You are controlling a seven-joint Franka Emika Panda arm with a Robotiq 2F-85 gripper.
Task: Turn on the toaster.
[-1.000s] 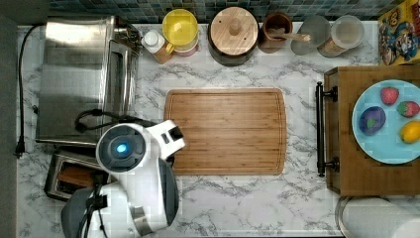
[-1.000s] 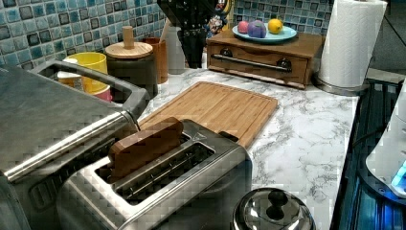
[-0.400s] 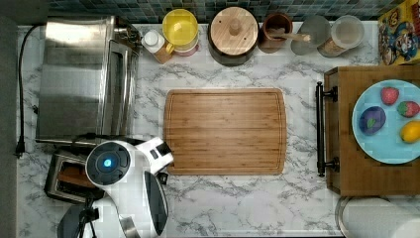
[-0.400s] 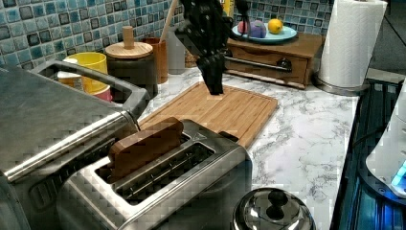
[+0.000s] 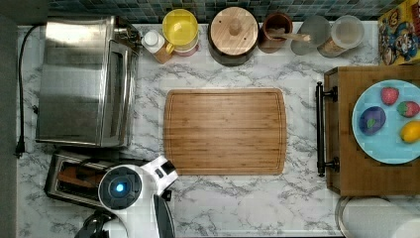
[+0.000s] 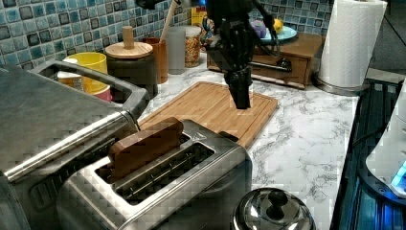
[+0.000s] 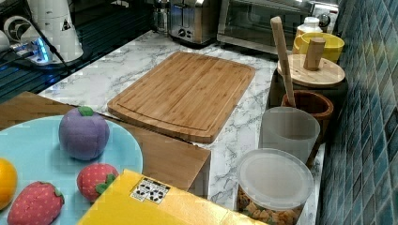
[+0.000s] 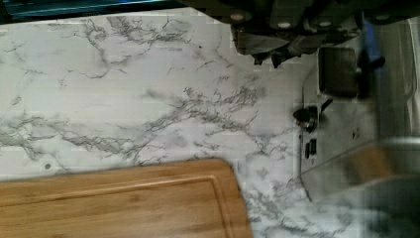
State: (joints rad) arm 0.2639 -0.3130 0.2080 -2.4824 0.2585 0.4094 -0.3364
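Toaster lever approach, tool above the counter.

We are hovering the tool [image 6: 239, 98] over the near edge of the cutting board [image 6: 215, 108], centre of the left view; its fingers look close together and are holding nothing. We are seeing the toaster [image 6: 163, 177] at the lower left of the left view, bread [image 6: 143, 143] sitting high, its long axis running toward the tool. We judge its lever end [image 8: 339, 72] lies just beside the tool.
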